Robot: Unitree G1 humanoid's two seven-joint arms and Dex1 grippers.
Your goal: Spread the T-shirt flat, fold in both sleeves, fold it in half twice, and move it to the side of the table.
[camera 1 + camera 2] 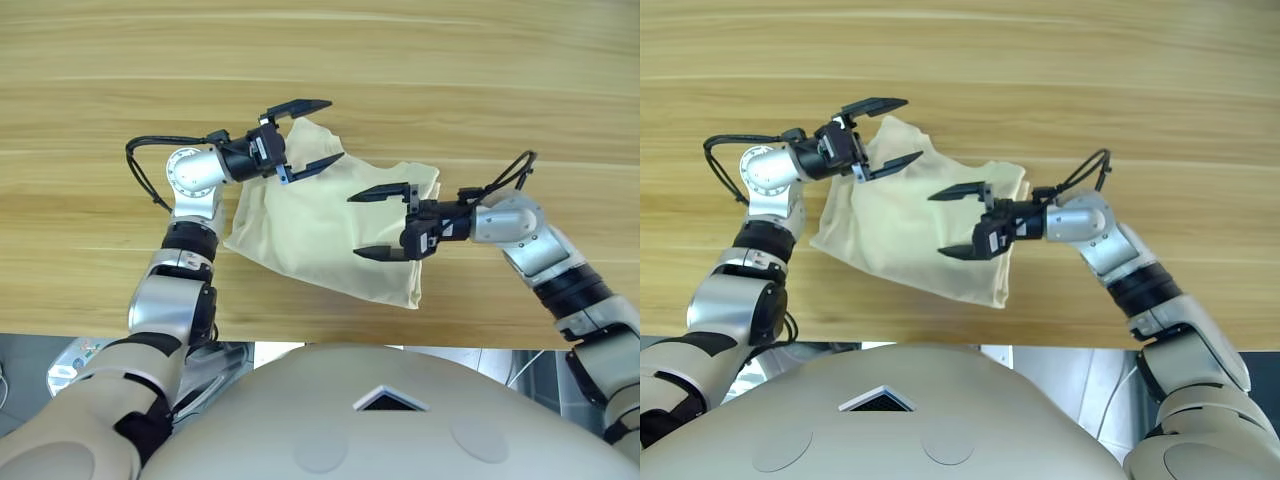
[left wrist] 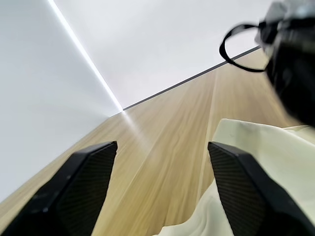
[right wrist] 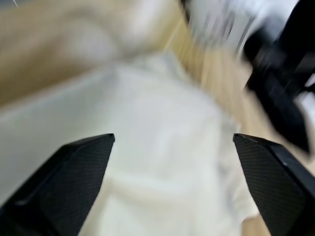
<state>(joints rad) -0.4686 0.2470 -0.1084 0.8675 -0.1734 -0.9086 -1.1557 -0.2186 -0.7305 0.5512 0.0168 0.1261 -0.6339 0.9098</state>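
Observation:
A cream T-shirt (image 1: 320,225) lies folded into a rough rectangle on the wooden table (image 1: 400,60), near its front edge. My left gripper (image 1: 318,135) hovers open over the shirt's far left corner, with nothing between its fingers. Over the shirt's right part hangs my right gripper (image 1: 365,225), open too and holding nothing. In the left wrist view the shirt (image 2: 266,167) lies beside the open fingers (image 2: 88,182). In the right wrist view the shirt (image 3: 157,147) lies below the spread fingers (image 3: 78,167).
The wooden table stretches far beyond the shirt and to both sides. Its front edge (image 1: 440,343) runs just below the shirt. A white wall (image 2: 147,44) rises behind the table in the left wrist view.

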